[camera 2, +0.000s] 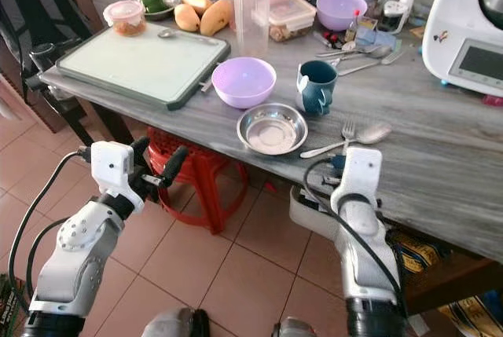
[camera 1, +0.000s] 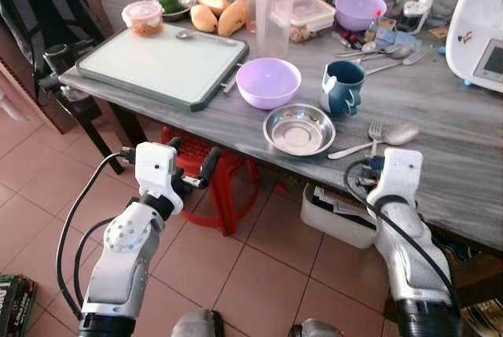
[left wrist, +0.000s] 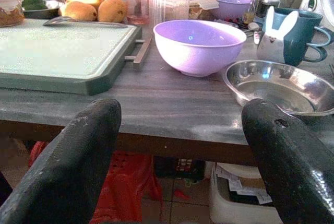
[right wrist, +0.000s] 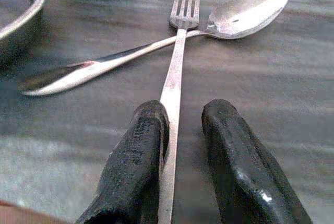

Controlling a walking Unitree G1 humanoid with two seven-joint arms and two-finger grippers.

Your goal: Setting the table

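Observation:
A fork [right wrist: 177, 62] lies across the handle of a spoon [right wrist: 245, 12] on the grey wooden table [camera 1: 440, 117], right of a steel bowl [camera 1: 299, 129]. My right gripper [right wrist: 185, 117] rests low over the table's front edge. Its fingers are slightly apart around the end of the fork's handle, which touches one finger [right wrist: 141, 145] while the other stands clear. A purple bowl [camera 1: 269, 82] and a teal mug [camera 1: 343, 86] sit behind the steel bowl. My left gripper [camera 1: 192, 156] hangs open in front of the table edge, a little above the top, holding nothing.
A green-rimmed cutting board [camera 1: 157, 62] fills the table's left end, with mangoes [camera 1: 220, 15], bottles and containers behind it. A white appliance [camera 1: 483, 31] stands far right. Below the table are a red stool [camera 1: 224, 168] and a white bin [camera 1: 338, 211]. A dark chair [camera 1: 63, 62] stands left.

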